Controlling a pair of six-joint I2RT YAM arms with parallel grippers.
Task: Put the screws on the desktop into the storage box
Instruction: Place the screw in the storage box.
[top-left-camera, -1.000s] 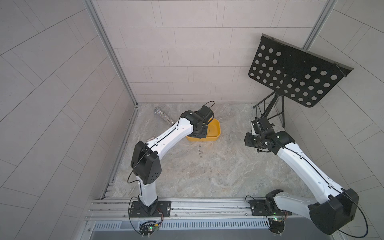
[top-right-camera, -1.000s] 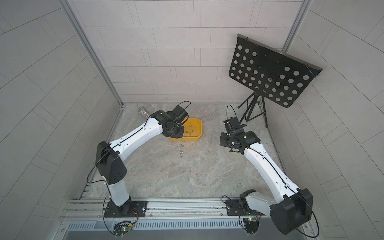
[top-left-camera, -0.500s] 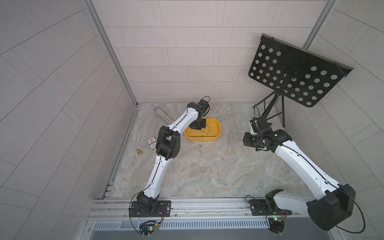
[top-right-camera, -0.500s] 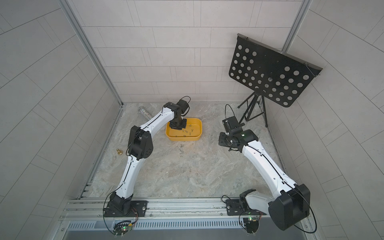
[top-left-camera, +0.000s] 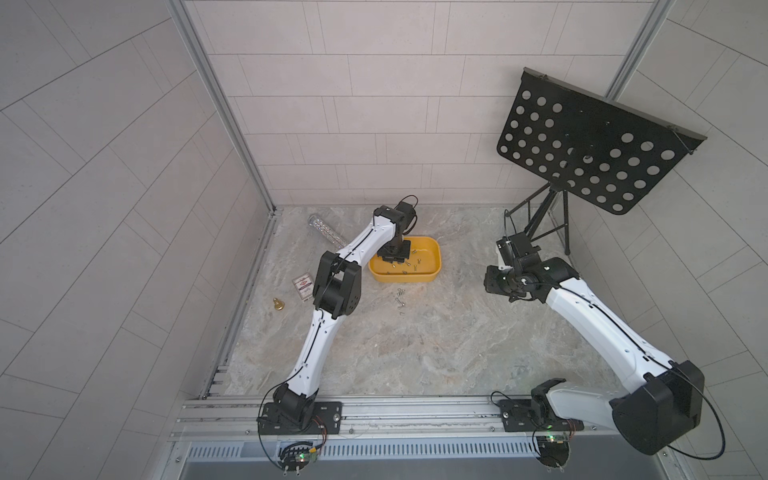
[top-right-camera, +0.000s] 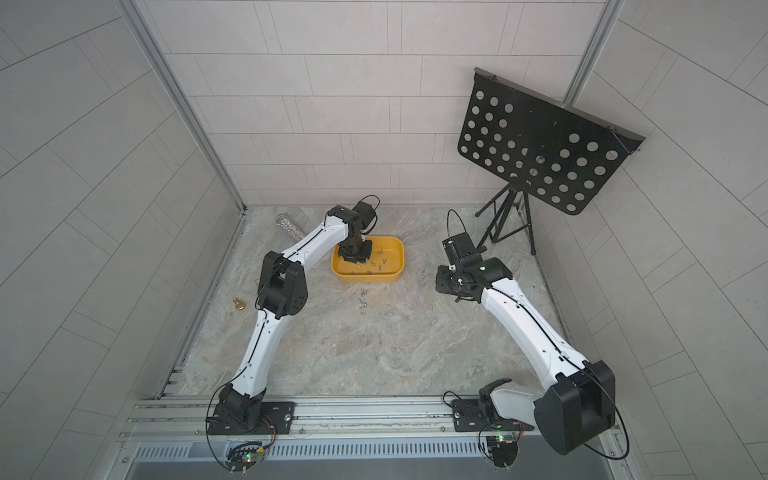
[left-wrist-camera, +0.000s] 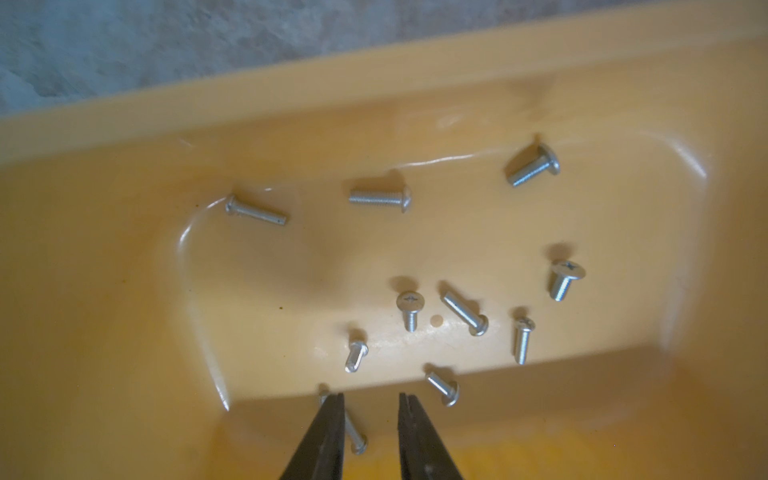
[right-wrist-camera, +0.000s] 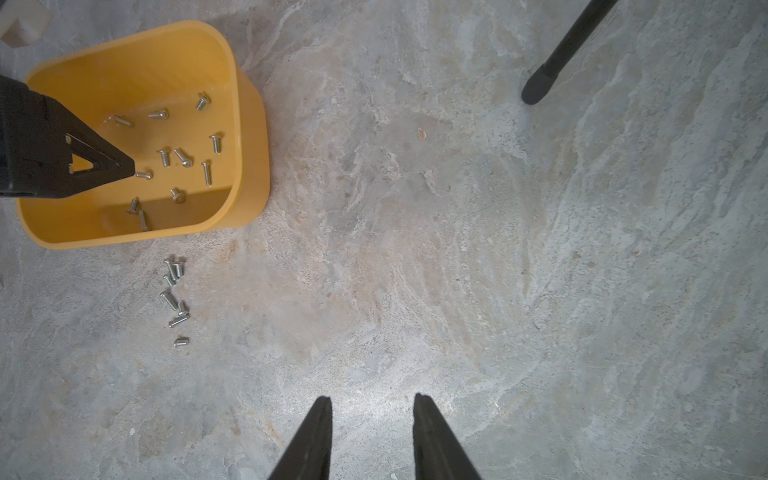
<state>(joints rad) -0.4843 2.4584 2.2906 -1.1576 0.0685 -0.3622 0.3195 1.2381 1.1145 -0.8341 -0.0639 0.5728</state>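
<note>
Screws (left-wrist-camera: 380, 197) scattered in storage box (left-wrist-camera: 124, 291), beneath parted left hand (left-wrist-camera: 371, 397).

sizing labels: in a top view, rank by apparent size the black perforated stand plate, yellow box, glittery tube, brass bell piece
1. stand plate (raised nearer the camera, so inflated)
2. yellow box
3. glittery tube
4. brass bell piece
</note>
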